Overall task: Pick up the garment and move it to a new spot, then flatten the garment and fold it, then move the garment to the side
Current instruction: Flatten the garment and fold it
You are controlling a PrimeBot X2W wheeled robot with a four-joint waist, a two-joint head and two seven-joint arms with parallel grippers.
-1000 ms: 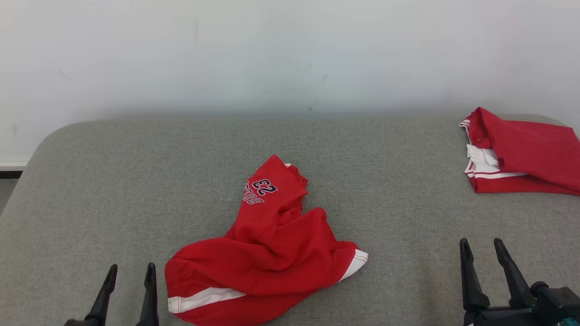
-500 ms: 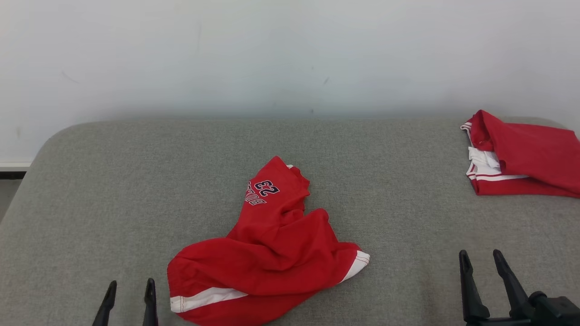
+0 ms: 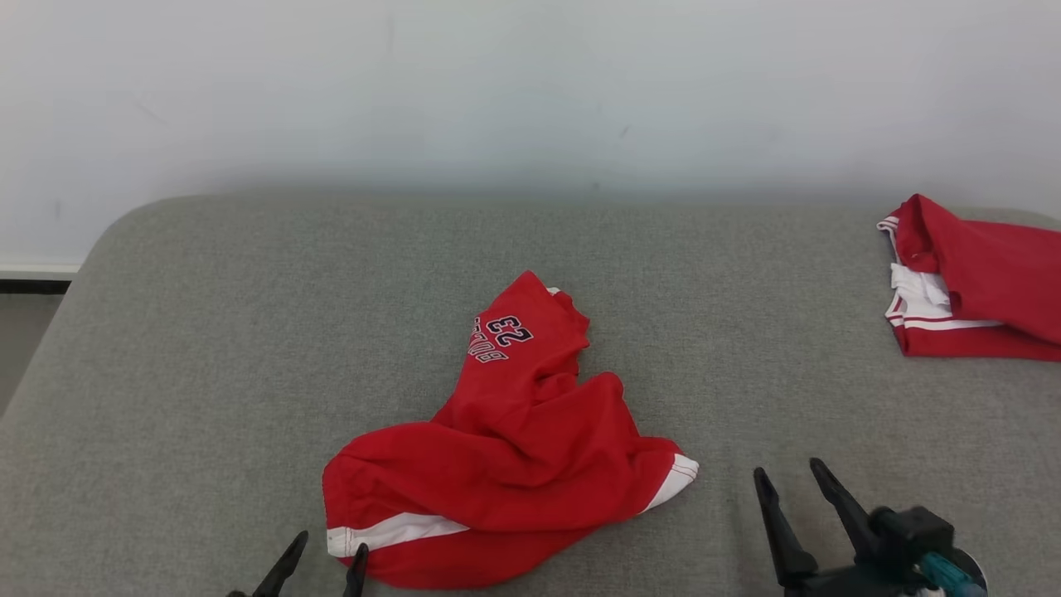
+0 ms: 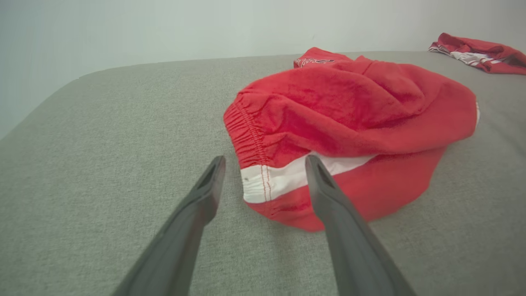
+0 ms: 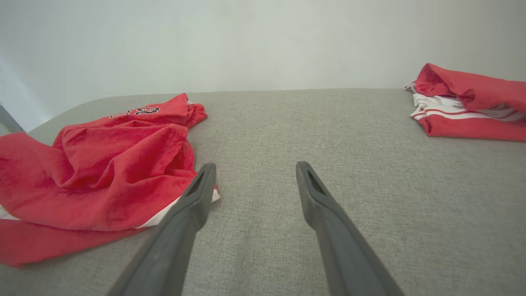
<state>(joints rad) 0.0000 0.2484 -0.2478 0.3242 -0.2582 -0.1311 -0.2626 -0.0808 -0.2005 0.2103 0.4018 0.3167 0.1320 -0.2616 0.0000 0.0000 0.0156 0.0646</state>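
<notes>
Grey surface (image 3: 207,348) (crumpled garment (image 3: 514,464) atop), white wall (image 3: 497,83).

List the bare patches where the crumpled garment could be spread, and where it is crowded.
Bare: the grey surface left of the crumpled garment; the stretch between it and the folded garment at far right; the strip toward the wall. Crowded: the near edge, where left gripper and right gripper flank the garment.

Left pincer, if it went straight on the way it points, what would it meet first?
Probably the red garment: its white-striped end lies just ahead of the left pincer, whose fingers stand open.
</notes>
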